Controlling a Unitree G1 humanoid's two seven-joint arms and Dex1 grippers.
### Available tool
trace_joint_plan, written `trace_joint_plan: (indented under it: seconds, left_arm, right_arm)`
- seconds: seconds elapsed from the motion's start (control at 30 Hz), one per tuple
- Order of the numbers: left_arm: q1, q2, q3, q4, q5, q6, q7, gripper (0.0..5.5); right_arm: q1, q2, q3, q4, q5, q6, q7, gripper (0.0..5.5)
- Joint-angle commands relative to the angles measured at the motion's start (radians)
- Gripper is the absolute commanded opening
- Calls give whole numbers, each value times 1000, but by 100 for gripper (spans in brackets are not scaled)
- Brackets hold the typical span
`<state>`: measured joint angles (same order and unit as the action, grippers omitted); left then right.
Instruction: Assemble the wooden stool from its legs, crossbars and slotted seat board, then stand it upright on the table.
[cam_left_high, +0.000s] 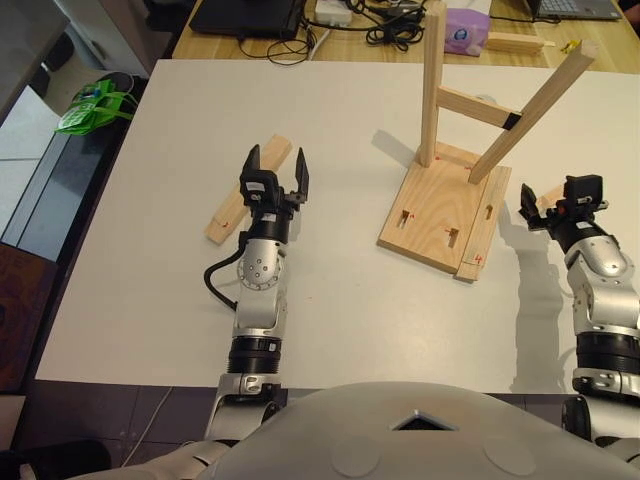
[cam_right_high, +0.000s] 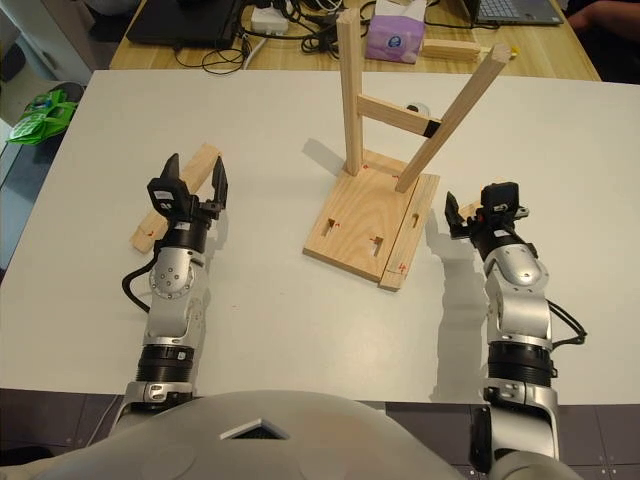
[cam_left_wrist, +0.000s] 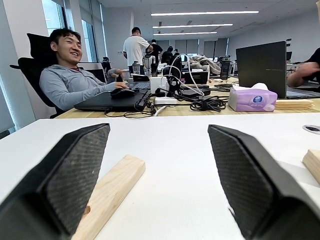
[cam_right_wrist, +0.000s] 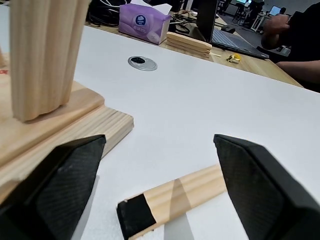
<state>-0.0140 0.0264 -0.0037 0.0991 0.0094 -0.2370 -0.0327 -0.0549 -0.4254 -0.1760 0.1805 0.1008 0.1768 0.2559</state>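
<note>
Head views: left gripper (cam_left_high: 278, 156) spread wide, gripping nothing; loose leg (cam_left_high: 240, 210) flat on the table (cam_left_high: 330, 290), far end between the fingers; seat board (cam_left_high: 440, 215) well off to the inner finger's side, bearing two legs (cam_left_high: 430, 85) and a crossbar (cam_left_high: 478, 106). Left wrist: leg slanting past one pad. Right wrist: right gripper (cam_right_wrist: 159, 142) wide open, empty — short bar (cam_right_wrist: 172, 200) lying between the fingers, board edge beside one.

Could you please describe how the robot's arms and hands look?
The left arm and right arm are silver segments with black rings; a black cable loops beside the left. The left hand and right hand are black, with two wedge-shaped textured fingers.
</note>
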Motion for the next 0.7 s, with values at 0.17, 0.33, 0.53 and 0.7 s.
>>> trace_joint_plan:
  seconds: [0.17, 0.33, 0.53, 0.7]
  left_arm:
    - [-7, -6, -6, 1, 2, 4, 0, 363]
    - [-6, -12, -6, 1, 5, 2, 8, 363]
    - [10, -10, -4, -1, 8, -2, 18, 363]
    - [48, -19, -4, -28, 13, -4, 41, 363]
  right_arm:
    - [-137, 5, 15, 165, -84, 43, -99, 400]
    - [-143, -8, 49, 218, -119, 95, -72, 400]
    - [-35, -60, 57, 92, -131, 175, -12, 400]
    - [84, -145, 13, -47, -129, 250, 44, 400]
